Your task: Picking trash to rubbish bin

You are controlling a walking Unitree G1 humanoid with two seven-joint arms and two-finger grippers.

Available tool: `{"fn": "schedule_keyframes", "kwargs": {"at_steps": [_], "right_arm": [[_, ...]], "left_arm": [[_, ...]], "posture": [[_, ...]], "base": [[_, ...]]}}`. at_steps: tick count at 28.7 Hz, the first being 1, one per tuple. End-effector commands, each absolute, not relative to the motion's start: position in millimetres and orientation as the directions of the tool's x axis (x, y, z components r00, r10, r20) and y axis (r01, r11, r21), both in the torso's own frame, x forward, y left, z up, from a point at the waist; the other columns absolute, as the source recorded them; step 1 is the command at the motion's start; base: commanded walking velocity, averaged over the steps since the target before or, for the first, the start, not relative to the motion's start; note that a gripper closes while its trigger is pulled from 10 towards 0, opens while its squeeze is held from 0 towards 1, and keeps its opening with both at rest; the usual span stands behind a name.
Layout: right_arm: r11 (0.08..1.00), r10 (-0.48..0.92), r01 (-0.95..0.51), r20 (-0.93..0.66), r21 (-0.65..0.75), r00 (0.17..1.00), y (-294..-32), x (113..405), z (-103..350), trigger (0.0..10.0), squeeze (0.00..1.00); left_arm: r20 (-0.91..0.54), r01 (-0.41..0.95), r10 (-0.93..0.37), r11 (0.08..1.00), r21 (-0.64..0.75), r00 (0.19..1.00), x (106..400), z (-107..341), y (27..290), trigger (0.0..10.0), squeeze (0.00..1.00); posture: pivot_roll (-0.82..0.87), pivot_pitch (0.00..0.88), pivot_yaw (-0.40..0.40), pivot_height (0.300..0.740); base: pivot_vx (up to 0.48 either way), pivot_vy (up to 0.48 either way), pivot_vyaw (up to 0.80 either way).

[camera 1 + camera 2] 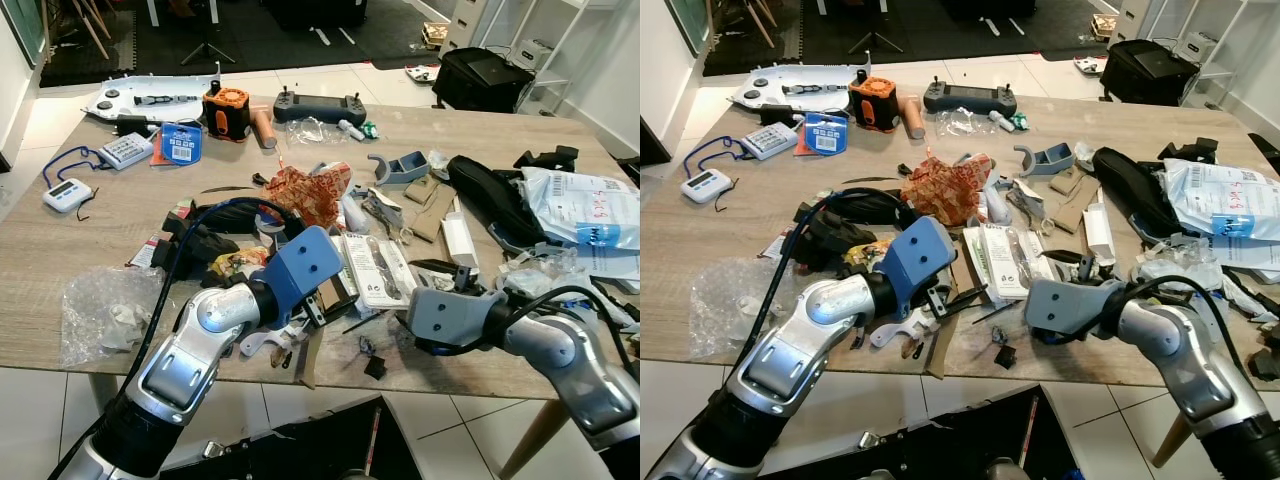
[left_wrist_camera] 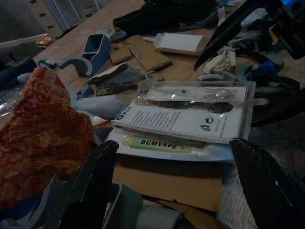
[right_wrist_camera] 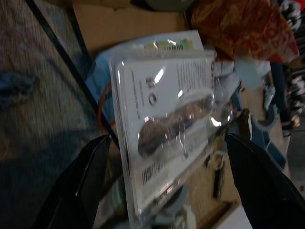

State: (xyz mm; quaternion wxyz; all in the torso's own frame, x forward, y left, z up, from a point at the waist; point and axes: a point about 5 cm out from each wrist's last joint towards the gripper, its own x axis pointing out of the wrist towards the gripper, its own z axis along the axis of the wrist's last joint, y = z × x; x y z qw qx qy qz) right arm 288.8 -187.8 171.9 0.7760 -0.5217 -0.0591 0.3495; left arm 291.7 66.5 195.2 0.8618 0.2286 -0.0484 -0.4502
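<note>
A: Your right gripper (image 3: 164, 186) is spread wide, aimed at the blister pack (image 1: 372, 266) lying mid-table between both arms.

B: And the left gripper (image 2: 176, 183)?

A: Spread too, just beside it. You're approaching; next, close on one pack edge.

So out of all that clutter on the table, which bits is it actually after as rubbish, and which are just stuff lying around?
Likely part of the job:
- clear plastic package, both the left gripper and right gripper open around it
- crumpled red wrapper
- crumpled plastic bag

Probably just lying about:
- black controller
- orange gadget
- calculator
- white timer
- black bag
</note>
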Motion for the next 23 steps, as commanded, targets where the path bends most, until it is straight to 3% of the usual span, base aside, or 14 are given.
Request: {"fn": "schedule_keyframes", "kwargs": {"at_steps": [1,23], "right_arm": [[0.203,0.603,-0.474,-0.272,-0.857,0.750,-189.0,288.9,170.1,10.0,0.00],[0.169,0.587,-0.211,-0.074,-0.963,0.806,-177.7,309.6,156.5,10.0,0.00]], "left_arm": [[-0.129,0.759,-0.804,0.477,0.443,0.581,289.8,192.3,63.4,10.0,0.00],[-0.126,0.761,-0.807,0.476,0.440,0.577,289.3,192.4,61.2,10.0,0.00]], "posture": [[-0.02,0.143,-0.037,0.740],[-0.01,0.137,-0.037,0.740]], "base": [[0.000,0.000,0.00],[0.000,0.000,0.00]]}}
